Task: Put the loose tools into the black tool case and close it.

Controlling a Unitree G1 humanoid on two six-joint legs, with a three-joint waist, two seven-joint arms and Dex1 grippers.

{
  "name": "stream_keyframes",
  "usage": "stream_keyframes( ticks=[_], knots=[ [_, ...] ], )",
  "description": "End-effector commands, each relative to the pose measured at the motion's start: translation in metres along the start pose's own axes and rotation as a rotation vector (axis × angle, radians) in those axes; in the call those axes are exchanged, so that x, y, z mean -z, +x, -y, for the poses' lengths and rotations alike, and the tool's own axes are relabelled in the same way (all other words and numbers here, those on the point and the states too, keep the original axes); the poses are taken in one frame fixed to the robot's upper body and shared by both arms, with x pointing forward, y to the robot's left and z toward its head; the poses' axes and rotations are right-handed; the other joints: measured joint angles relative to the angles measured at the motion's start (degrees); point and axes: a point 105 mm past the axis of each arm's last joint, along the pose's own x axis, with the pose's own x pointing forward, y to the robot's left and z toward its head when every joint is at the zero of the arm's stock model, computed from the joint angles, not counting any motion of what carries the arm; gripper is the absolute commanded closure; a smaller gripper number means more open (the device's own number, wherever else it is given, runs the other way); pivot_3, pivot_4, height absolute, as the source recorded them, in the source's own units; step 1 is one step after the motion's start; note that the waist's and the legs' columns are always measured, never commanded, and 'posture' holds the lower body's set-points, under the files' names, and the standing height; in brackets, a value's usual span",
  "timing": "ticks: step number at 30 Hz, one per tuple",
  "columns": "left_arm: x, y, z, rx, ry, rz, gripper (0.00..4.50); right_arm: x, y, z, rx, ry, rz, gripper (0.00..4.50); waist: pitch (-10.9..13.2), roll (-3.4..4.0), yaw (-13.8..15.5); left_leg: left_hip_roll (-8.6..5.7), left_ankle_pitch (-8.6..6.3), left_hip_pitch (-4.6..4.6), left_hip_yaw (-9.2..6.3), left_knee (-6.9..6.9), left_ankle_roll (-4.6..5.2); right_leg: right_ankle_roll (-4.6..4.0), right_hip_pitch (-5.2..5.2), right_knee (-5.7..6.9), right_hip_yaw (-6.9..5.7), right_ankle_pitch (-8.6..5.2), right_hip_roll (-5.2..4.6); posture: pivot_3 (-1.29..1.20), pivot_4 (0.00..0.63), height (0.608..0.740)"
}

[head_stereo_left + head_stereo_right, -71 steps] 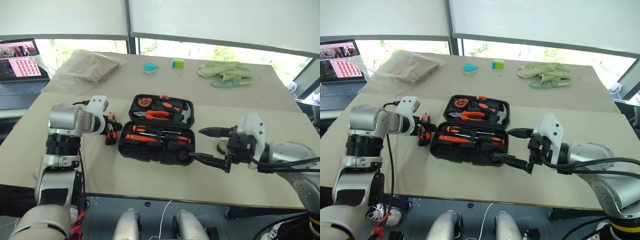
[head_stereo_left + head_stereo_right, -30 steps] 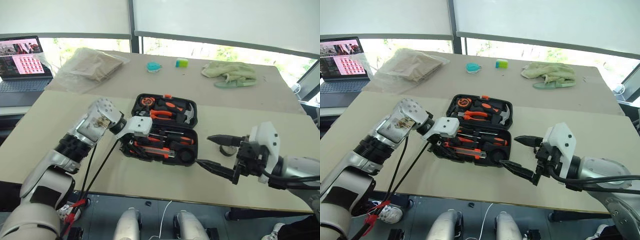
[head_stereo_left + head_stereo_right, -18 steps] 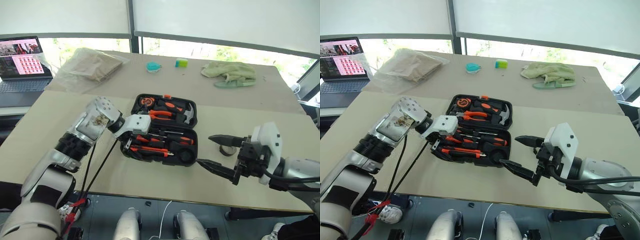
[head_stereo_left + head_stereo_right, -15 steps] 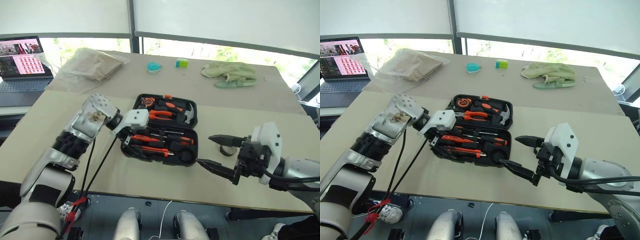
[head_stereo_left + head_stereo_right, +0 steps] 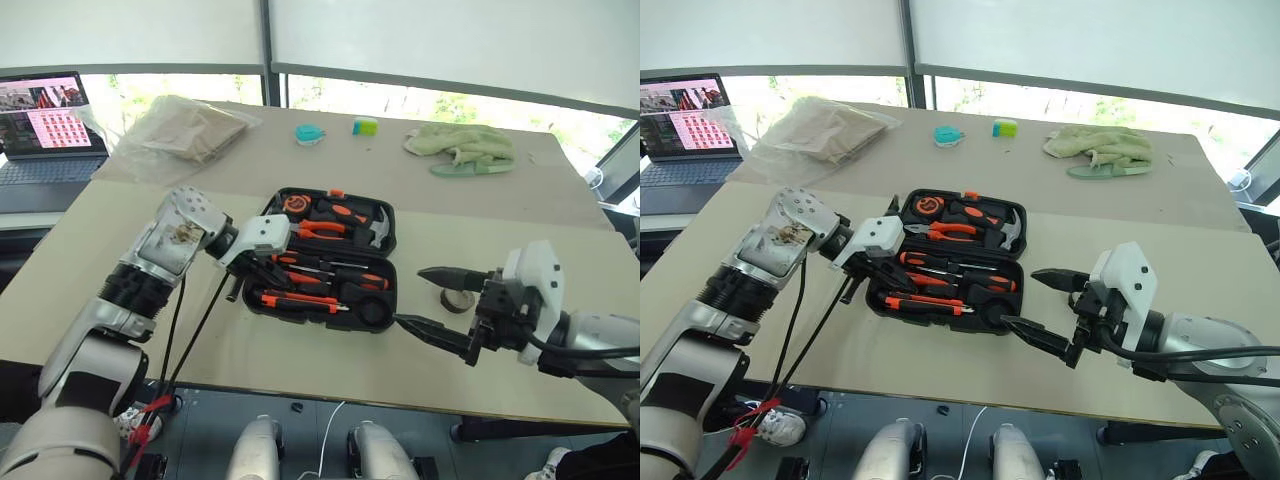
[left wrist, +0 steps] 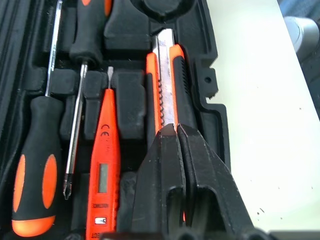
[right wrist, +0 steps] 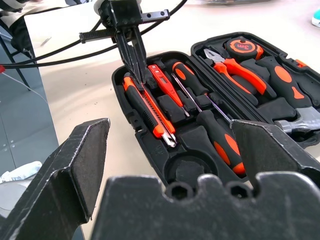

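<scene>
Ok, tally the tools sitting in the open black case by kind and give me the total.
Screwdrivers: 3 (one small orange, two black-and-orange)
Utility knife: 1
Pliers: 1
Hammer: 1
Tape measure: 1
Total: 7

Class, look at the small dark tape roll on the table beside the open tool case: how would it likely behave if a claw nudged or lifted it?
The tape roll lies flat on the table, so a nudge would probably slide it, not roll it. Tipped on edge, its round shape might let it roll. It looks small, so likely light.
</scene>
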Motion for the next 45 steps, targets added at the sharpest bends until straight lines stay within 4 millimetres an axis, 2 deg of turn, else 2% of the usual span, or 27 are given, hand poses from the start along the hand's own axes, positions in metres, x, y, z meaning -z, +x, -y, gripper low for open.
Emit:
stream_keyframes(
  ticks=[1, 5, 10, 15, 18, 21, 22, 23, 25, 26, 27, 31, 34, 37, 45],
  knots=[
    [0.0, 0.004, 0.006, 0.03, 0.043, -0.049, 4.47, -0.005, -0.001, 0.002, 0.01, -0.036, 0.0, 0.0, 0.0, 0.0, 0.0, 0.0, 0.0, 0.0, 0.0, 0.0, 0.0, 0.0, 0.0, 0.0, 0.0, 0.0, 0.0, 0.0, 0.15, 0.74],
    [0.007, 0.01, 0.009, 0.05, 0.069, -0.097, 4.47, -0.002, -0.002, 0.005, 0.019, -0.031, -0.01, 0.0, 0.0, 0.01, 0.0, 0.0, 0.0, 0.01, 0.01, 0.0, 0.0, 0.0, 0.02, -0.01, 0.0, 0.0, -0.01, 0.0, 0.15, 0.74],
    [0.021, 0.022, 0.0, 0.003, 0.092, -0.157, 4.47, -0.002, -0.003, 0.005, 0.026, -0.029, -0.012, 0.0, -0.1, 0.12, 0.1, -0.01, 0.0, 0.08, 0.01, 0.01, 0.0, 0.0, 0.08, 0.0, 0.0, 0.0, -0.01, 0.0, 0.15, 0.74],
    [0.025, 0.029, 0.0, -0.003, 0.107, -0.158, 4.47, 0.0, -0.003, 0.004, 0.029, -0.027, -0.015, 0.0, -0.2, 0.22, 0.3, -0.02, 0.0, 0.25, 0.01, 0.04, 0.0, 0.0, 0.29, 0.01, 0.0, 0.0, -0.02, 0.0, 0.15, 0.74],
    [0.009, 0.019, -0.011, -0.072, 0.075, -0.052, 4.47, 0.006, -0.01, 0.008, 0.068, -0.024, -0.046, 0.0, -0.2, 0.24, 0.4, -0.02, 0.0, 0.51, -0.01, 0.04, 0.0, 0.0, 0.63, -0.04, -0.03, -0.01, -0.02, 0.0, 0.15, 0.74],
    [-0.02, -0.002, -0.017, -0.121, 0.018, 0.143, 4.47, 0.018, -0.026, 0.014, 0.144, 0.014, -0.078, 0.0, -0.2, 0.23, 0.2, -0.02, 0.0, 0.46, -0.04, 0.05, 0.0, 0.01, 0.62, -0.12, -0.05, -0.01, -0.02, 0.0, 0.15, 0.74],
    [-0.027, -0.008, -0.017, -0.123, 0.01, 0.188, 3.97, 0.02, -0.031, 0.015, 0.163, 0.025, -0.086, 0.0, -0.1, 0.21, 0.3, -0.01, 0.0, 0.4, -0.06, 0.05, 0.0, 0.02, 0.56, -0.11, -0.05, -0.02, -0.02, 0.0, 0.15, 0.74],
    [-0.038, -0.017, -0.016, -0.121, -0.004, 0.257, 3.79, 0.026, -0.04, 0.018, 0.198, 0.046, -0.102, 0.0, -0.1, 0.2, 0.2, -0.02, 0.0, 0.29, -0.12, 0.05, 0.0, 0.04, 0.52, -0.1, -0.1, -0.02, -0.02, 0.0, 0.15, 0.74],
    [-0.063, -0.039, -0.012, -0.113, -0.027, 0.42, 3.27, 0.043, -0.07, 0.025, 0.312, 0.11, -0.15, 0.0, -0.1, 0.21, 0.3, -0.01, 0.0, 0.24, -0.15, 0.05, 0.01, 0.04, 0.45, -0.1, -0.12, -0.02, -0.01, 0.0, 0.15, 0.74],
    [-0.071, -0.045, -0.01, -0.109, -0.032, 0.468, 2.78, 0.048, -0.08, 0.026, 0.346, 0.13, -0.166, 0.0, -0.1, 0.21, 0.4, -0.01, 0.0, 0.19, -0.16, 0.05, 0.0, 0.05, 0.41, -0.09, -0.13, -0.03, 0.0, 0.0, 0.15, 0.74],
    [-0.077, -0.05, -0.009, -0.121, -0.035, 0.511, 2.55, 0.054, -0.095, 0.029, 0.397, 0.153, -0.187, 0.0, -0.1, 0.22, 0.4, -0.02, 0.0, 0.1, -0.24, 0.06, 0.0, 0.08, 0.39, -0.08, -0.22, -0.05, -0.01, 0.0, 0.15, 0.74],
    [-0.092, -0.059, -0.007, -0.184, 0.031, 0.618, 1.15, 0.069, -0.14, 0.031, 0.525, 0.2, -0.255, 0.0, -0.2, 0.35, 0.2, -0.05, 0.0, 0.35, -0.23, 0.05, 0.0, 0.1, 0.65, -0.17, -0.2, -0.07, -0.03, 0.0, 0.15, 0.74],
    [-0.093, -0.056, -0.002, -0.17, 0.041, 0.631, 0.12, 0.071, -0.158, 0.032, 0.545, 0.19, -0.305, 0.0, -0.2, 0.4, -0.4, -0.01, -0.01, 0.58, -0.21, -0.01, -0.01, 0.09, 0.85, -0.27, -0.19, -0.13, 0.0, 0.0, 0.15, 0.74],
    [-0.098, -0.053, 0.001, -0.157, 0.043, 0.643, 0.03, 0.066, -0.158, 0.04, 0.526, 0.168, -0.309, 0.0, -0.2, 0.4, -0.9, 0.02, -0.01, 0.67, -0.22, -0.04, -0.01, 0.04, 0.9, -0.25, -0.17, -0.15, 0.03, 0.0, 0.15, 0.74],
    [-0.101, -0.038, 0.004, -0.122, 0.08, 0.596, 0.03, 0.071, -0.105, 0.073, 0.361, 0.066, -0.347, 0.0, -0.2, 0.43, -1.2, -0.04, -0.01, 0.74, -0.2, -0.09, -0.01, 0.02, 0.94, -0.29, -0.09, -0.14, 0.02, 0.0, 0.15, 0.74]
  ],
)
